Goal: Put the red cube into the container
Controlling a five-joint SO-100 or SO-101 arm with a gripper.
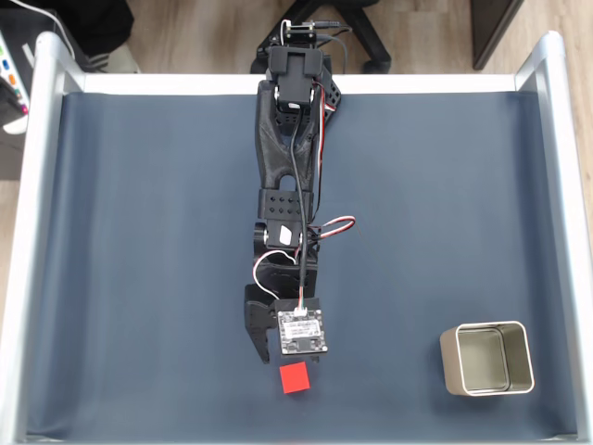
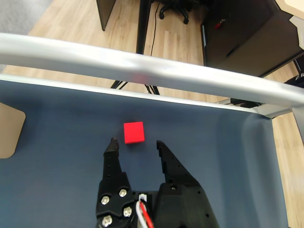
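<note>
The red cube (image 1: 295,378) lies on the dark blue mat near the front edge. In the wrist view the red cube (image 2: 134,132) sits just beyond my fingertips, centred on the gap between them and apart from both. My gripper (image 2: 137,143) is open, low over the mat, with nothing between its fingers. In the fixed view the gripper (image 1: 281,360) is mostly hidden under the wrist camera board. The container (image 1: 485,359), a square silver-beige tin, stands upright and empty far to the cube's right. A beige corner of the container (image 2: 9,130) shows at the wrist view's left edge.
A silver rail (image 2: 142,61) frames the mat (image 1: 139,232), passing close beyond the cube in the wrist view. The arm (image 1: 292,167) stretches from the back centre down the middle. Bare mat lies between the cube and the tin.
</note>
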